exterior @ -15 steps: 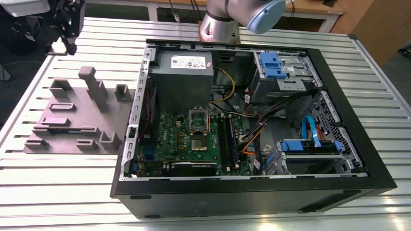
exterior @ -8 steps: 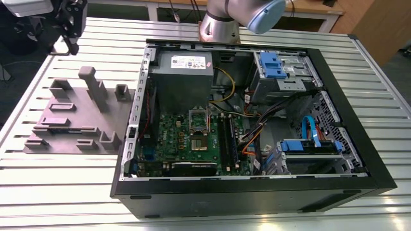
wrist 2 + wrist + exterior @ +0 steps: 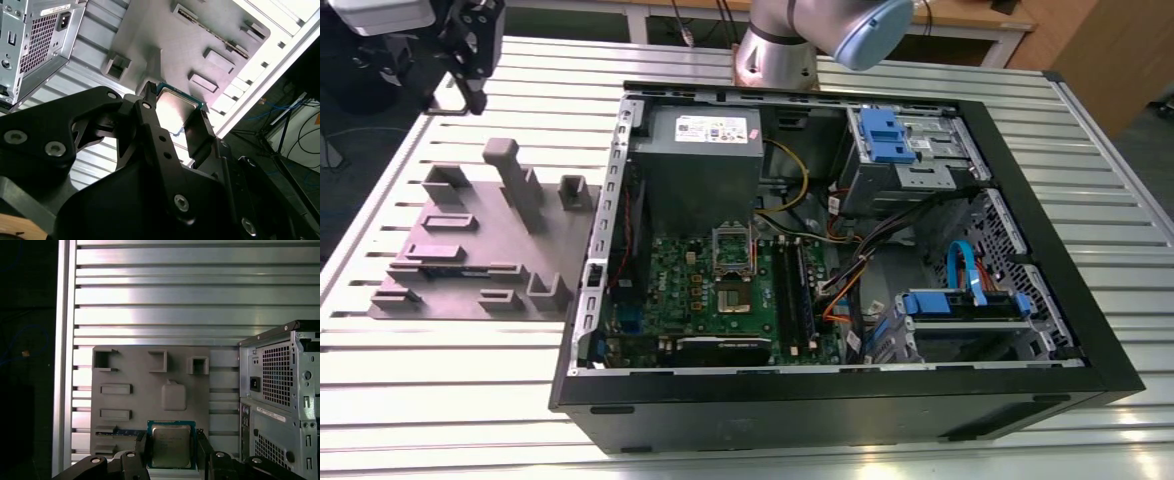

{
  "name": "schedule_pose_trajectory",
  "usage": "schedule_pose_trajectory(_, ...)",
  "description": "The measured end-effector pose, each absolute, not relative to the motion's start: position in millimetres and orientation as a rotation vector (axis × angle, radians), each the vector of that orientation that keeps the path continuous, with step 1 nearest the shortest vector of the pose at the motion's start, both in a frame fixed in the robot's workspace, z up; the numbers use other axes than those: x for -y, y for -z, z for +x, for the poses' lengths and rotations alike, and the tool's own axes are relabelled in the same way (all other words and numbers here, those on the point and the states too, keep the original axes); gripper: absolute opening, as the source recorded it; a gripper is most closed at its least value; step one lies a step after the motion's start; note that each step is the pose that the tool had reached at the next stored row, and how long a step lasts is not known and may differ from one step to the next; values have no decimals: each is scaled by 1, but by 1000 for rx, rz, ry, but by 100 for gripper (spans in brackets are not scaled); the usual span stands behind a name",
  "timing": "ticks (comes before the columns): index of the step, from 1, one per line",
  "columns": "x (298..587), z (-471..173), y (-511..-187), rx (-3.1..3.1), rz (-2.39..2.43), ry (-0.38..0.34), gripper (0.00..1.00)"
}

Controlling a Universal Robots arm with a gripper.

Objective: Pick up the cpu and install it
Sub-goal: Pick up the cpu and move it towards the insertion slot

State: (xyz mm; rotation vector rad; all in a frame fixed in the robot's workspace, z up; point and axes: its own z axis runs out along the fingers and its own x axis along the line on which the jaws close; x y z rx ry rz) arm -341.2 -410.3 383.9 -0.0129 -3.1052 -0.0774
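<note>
The pick-up half of the job looked done. The gripper [image 3: 464, 58] hung high over the far corner of the slatted metal table [image 3: 454, 400], on the exterior view's left. It was outside the open computer case [image 3: 854, 405] and well apart from it. In both wrist views its two black fingers [image 3: 141, 449] were closed in on opposite edges of the cpu [image 3: 171, 444], so the jaws stood narrow, gripping the chip between them. The chip's silvery top faced the first wrist camera, with a thin green rim showing round it.

Below the chip lay the grey holder tray [image 3: 145, 385] with its pockets and raised blocks. The tray looked small under the chip, and the gripper sat high in the exterior view, so I judged the cpu to be lifted clear of the tray, not resting on it.

The install half had not begun. Inside the case the green motherboard [image 3: 687, 275] lay flat, and the socket [image 3: 735, 297] sat near its middle with what looked like its metal frame swung up beside it. As far as I could make out the socket held nothing, though that part was small from where I stood. Carrying the chip across to the case and seating it in the socket were left to do.
</note>
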Motion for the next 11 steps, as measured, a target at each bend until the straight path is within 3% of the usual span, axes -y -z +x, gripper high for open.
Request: schedule_pose_trajectory(11,410,-337,-384,3105,-13,77,47)
